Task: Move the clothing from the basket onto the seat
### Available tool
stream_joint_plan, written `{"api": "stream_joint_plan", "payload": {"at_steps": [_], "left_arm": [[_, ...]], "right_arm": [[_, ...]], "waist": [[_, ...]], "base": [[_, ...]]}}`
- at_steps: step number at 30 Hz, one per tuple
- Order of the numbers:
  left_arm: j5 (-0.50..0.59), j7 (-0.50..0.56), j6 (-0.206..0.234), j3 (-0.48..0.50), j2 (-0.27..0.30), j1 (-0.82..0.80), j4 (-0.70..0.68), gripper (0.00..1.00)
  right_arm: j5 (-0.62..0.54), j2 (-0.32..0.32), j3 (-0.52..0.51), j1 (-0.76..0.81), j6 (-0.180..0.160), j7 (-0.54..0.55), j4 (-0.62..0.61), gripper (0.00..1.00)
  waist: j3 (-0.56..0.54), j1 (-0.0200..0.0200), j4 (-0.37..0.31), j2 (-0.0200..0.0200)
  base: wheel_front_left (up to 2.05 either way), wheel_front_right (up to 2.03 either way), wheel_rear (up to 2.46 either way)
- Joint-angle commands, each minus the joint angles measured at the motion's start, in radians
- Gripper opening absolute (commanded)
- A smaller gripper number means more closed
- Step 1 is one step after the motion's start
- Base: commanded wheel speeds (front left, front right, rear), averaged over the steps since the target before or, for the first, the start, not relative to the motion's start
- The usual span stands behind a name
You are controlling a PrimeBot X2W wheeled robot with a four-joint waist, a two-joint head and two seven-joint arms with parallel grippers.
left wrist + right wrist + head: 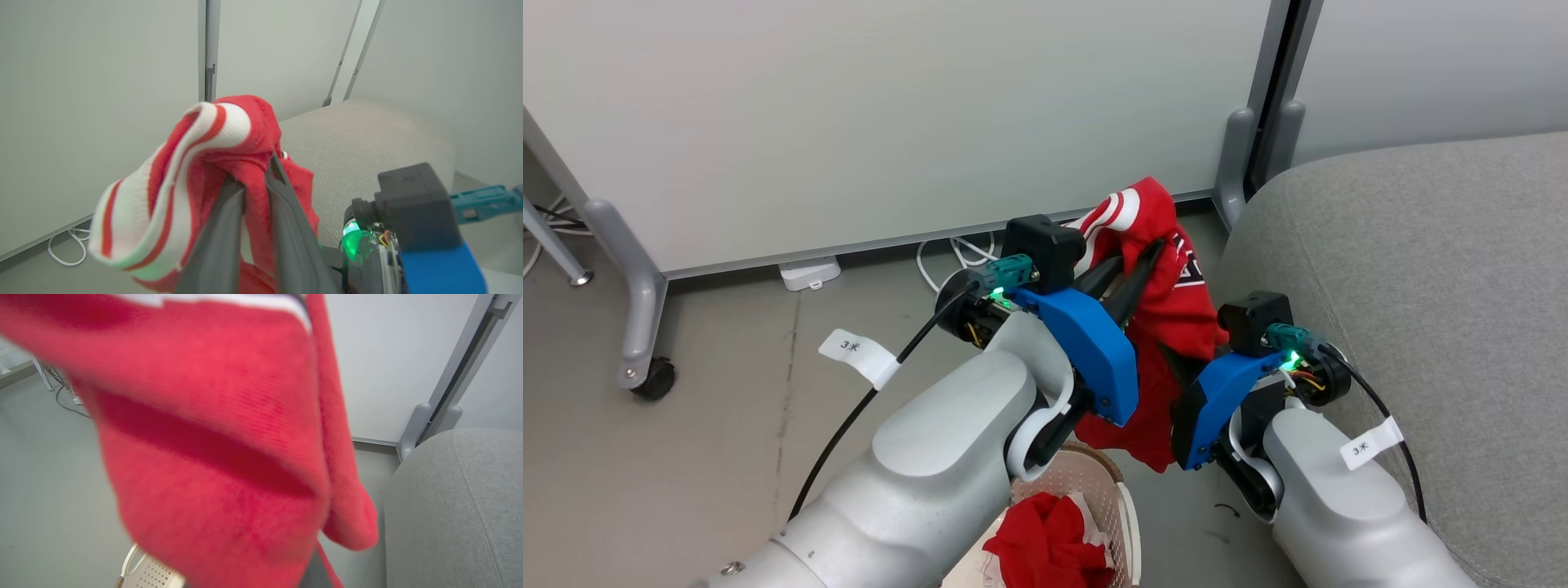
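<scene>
Your left gripper (1139,255) nearest you, fingers clamped on jersey (1176,302), striped cuff bunched above fingertips. Basket (1129,510) below it, second red garment (1049,543) inside. Right gripper (1180,367) closed, fingers buried in jersey's hanging fold, probably pinching it. Seat (1421,269) just right of it; jersey clear of basket, not yet on seat.

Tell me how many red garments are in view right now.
2. The striped jersey hangs in the air, pinched by the left gripper, beside the seat. The other red garment lies crumpled in the basket below. More may be hidden beneath it.
</scene>
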Motion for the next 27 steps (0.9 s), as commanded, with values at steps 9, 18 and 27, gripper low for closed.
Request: {"api": "stream_joint_plan", "payload": {"at_steps": [9, 18, 27], "left_arm": [[-0.03, -0.018, 0.013, -0.009, 0.001, 0.009, 0.014, 1.0], [-0.026, -0.13, 0.013, 0.031, 0.054, 0.093, -0.006, 1.0], [0.136, -0.163, 0.057, 0.209, 0.181, 0.301, -0.157, 1.0]], "right_arm": [[0.02, -0.003, 0.001, -0.031, 0.0, -0.03, 0.035, 0.0], [0.003, -0.003, -0.03, -0.052, 0.0, -0.057, 0.056, 0.0], [-0.035, -0.003, -0.081, -0.053, 0.0, -0.074, 0.052, 0.0]], "waist": [[-0.003, -0.0001, 0.006, 0.0], [0.007, -0.0001, 0.013, 0.0], [0.019, -0.0001, 0.008, 0.0]], "base": [[0.0, 0.0, 0.0], [0.0, 0.0, 0.0], [0.0, 0.0, 0.0]]}}
